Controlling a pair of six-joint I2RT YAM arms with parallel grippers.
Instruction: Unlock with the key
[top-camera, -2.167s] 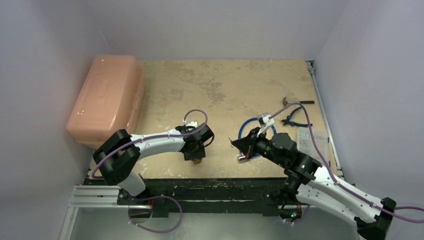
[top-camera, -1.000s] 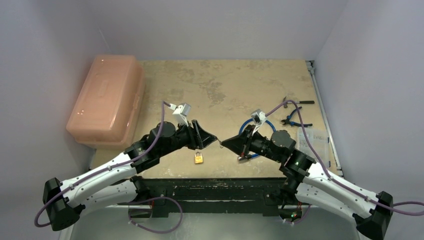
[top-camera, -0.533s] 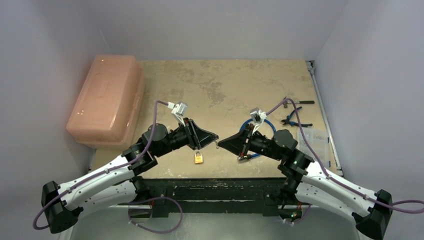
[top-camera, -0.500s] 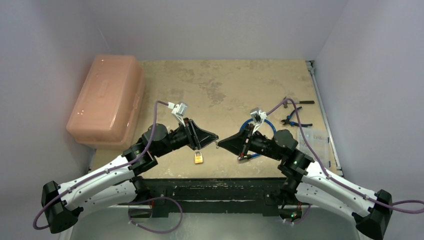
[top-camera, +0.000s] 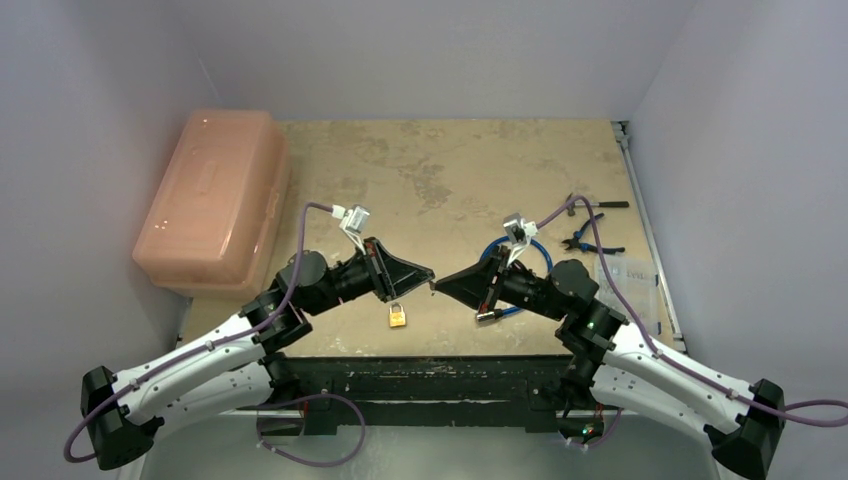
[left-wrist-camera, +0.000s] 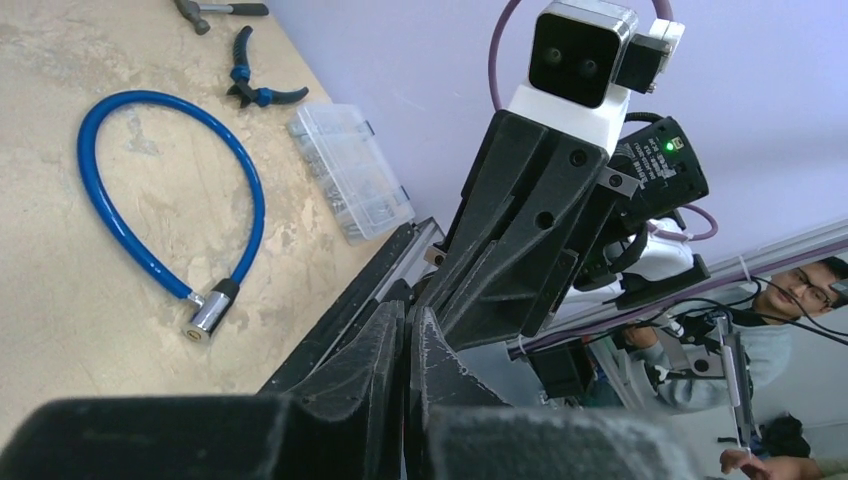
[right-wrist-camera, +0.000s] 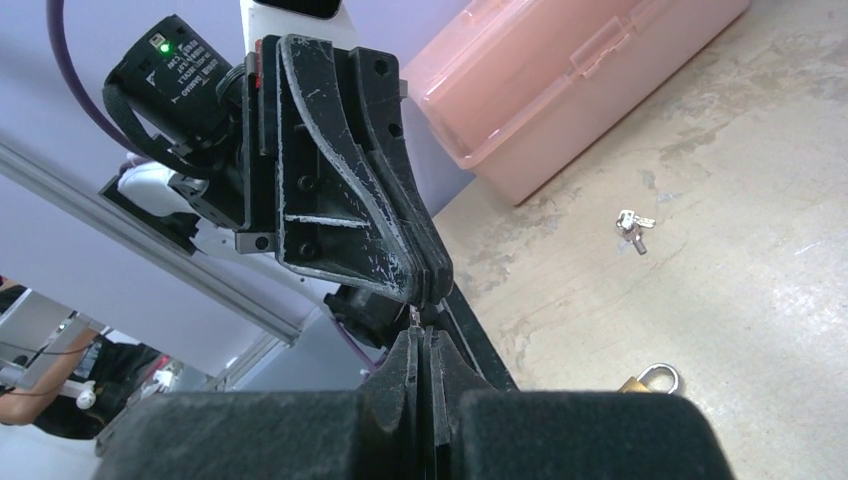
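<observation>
Meeting tip to tip above the worktop (top-camera: 450, 170), the left claw (top-camera: 428, 280) and right claw (top-camera: 440, 284) are both clamped shut on a small silver key (right-wrist-camera: 414, 316), only a sliver showing between them. The brass padlock (top-camera: 398, 316) with its silver shackle lies on the worktop just under the left claw.

The left arm (top-camera: 200, 350) and right arm (top-camera: 662, 376) stretch inward from their bases, forearms low and slanting toward the middle. The left gripper (top-camera: 429, 276) and right gripper (top-camera: 439, 284) point at each other, tips almost touching, each with its jaws pressed fully together.
</observation>
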